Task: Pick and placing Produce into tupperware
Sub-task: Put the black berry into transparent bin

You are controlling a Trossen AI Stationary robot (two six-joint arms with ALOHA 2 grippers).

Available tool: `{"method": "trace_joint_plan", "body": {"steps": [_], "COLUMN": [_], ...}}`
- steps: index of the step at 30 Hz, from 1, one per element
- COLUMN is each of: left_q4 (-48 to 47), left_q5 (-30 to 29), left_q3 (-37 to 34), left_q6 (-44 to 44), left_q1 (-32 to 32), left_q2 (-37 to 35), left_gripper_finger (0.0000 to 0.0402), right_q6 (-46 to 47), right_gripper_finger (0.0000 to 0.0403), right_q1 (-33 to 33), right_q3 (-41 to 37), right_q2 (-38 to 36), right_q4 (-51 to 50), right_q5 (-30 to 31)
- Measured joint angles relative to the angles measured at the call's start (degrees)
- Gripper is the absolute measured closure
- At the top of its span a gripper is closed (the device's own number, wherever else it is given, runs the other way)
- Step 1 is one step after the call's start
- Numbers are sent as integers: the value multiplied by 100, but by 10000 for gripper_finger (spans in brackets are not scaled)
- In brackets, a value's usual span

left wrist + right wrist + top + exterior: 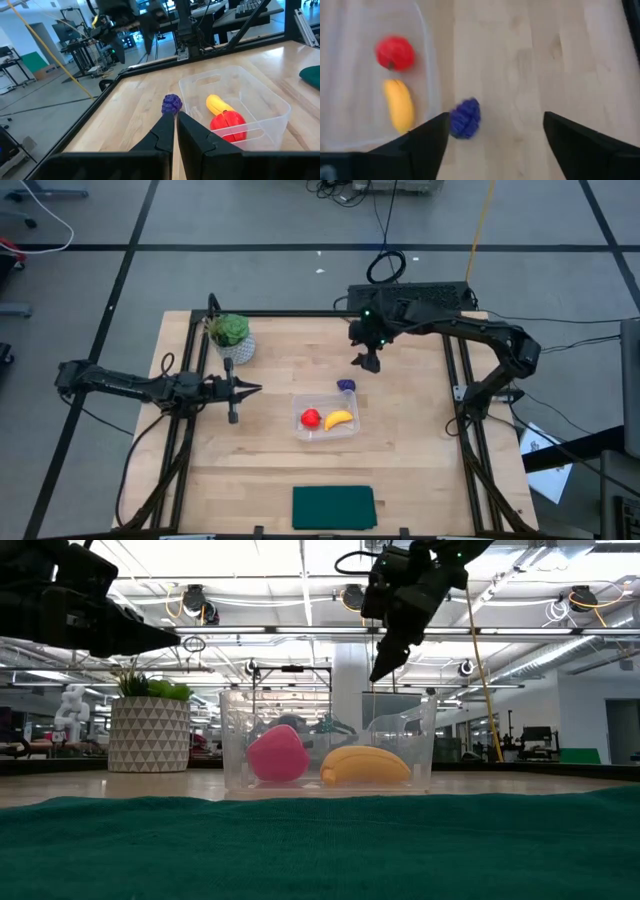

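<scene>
The clear tupperware (pixel 327 423) sits mid-table with the red fruit (pixel 311 418) and the yellow banana (pixel 339 419) lying on its floor. The dark purple lumpy piece (pixel 346 385) rests on the wood just beyond the container's far wall. My right gripper (pixel 370 363) hangs above the table, a little past the purple piece, with its fingers pointing down and open. In the right wrist view the purple piece (pixel 465 118) lies below the right gripper (pixel 495 132), near one finger. My left gripper (pixel 252 390) hovers left of the container, shut, pointing at it (pixel 175 125).
A green leafy plant in a white patterned pot (pixel 231 337) stands near the far left corner. A dark green flat cloth (pixel 333 507) lies at the near edge. Bare wood shows right of the container, and black frame rails (pixel 455 395) run along the table's sides.
</scene>
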Motion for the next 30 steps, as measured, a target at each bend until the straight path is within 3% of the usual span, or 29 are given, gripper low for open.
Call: {"method": "trace_joint_plan", "body": {"steps": [7,20,30], "left_q4": [8,4,-165], "left_q5": [-62,-99,-101], "left_q3": [0,0,0], "left_q6": [0,-4,-16], "left_q1": [6,6,6], "left_q2": [0,0,0], "left_gripper_finger": [376,376,376], "right_q6": [-408,-850,-2402], "right_gripper_finger": [47,45,45], "right_q1": [377,406,488], "right_q3": [1,776,886], "right_q2": [365,1178,1344], "right_q4": [-124,-932,-1370], "right_q5": [950,909,909]}}
